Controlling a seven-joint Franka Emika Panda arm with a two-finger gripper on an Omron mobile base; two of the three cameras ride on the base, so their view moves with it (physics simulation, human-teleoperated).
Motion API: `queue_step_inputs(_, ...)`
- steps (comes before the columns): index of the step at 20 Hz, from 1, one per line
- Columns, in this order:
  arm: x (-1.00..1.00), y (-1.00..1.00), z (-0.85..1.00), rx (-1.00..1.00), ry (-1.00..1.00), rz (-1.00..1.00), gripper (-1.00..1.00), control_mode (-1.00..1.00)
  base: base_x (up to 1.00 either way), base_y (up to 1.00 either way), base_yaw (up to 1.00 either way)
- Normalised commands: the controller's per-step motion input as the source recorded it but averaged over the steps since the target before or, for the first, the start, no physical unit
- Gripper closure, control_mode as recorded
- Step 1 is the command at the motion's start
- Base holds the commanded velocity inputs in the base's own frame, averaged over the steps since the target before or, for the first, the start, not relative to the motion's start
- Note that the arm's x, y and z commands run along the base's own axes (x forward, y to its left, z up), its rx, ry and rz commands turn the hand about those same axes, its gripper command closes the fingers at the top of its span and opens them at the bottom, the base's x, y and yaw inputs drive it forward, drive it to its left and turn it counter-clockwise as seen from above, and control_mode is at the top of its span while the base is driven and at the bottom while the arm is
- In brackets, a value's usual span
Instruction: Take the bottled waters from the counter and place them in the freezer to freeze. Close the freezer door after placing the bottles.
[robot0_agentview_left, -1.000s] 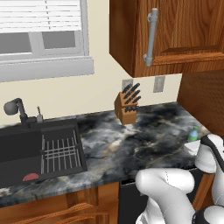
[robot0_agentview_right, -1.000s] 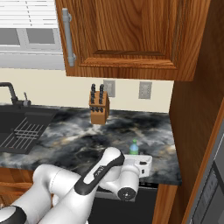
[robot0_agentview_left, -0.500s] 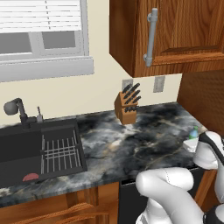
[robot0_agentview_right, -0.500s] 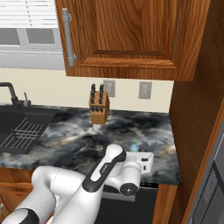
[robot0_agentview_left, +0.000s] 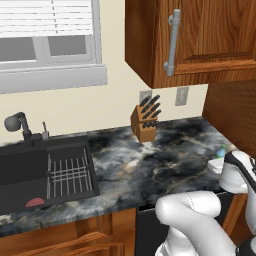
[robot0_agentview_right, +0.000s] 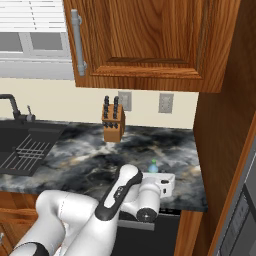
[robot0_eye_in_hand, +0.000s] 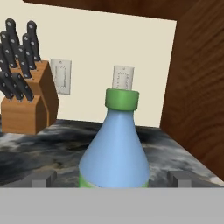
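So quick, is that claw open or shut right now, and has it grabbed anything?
Claw: open, one fingertip on each side of the green-capped bottle, which stands on the counter; not gripped yet.

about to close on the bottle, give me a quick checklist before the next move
1. Tool open: ok, fingertips stand wide apart.
2. Green-capped bottle between the fingertips: ok, centred in the hand view.
3. Bottle upright on the counter: ok.
4. Knife block clear of the grasp: ok, well off to the side.
5. Second bottle located: cannot tell.
6. Freezer open and ready: cannot tell.
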Motion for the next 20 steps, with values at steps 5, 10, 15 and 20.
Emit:
queue_step_inputs(5,0.0,0.0,0.0,0.0,0.0,0.0,1.0,-1.0,0.0,0.0,0.0)
queue_step_inputs(10,0.0,0.0,0.0,0.0,0.0,0.0,1.0,-1.0,0.0,0.0,0.0)
queue_step_inputs(15,0.0,0.0,0.0,0.0,0.0,0.0,1.0,-1.0,0.0,0.0,0.0)
queue_step_inputs(20,0.0,0.0,0.0,-0.02,0.03,0.0,1.0,-1.0,0.0,0.0,0.0)
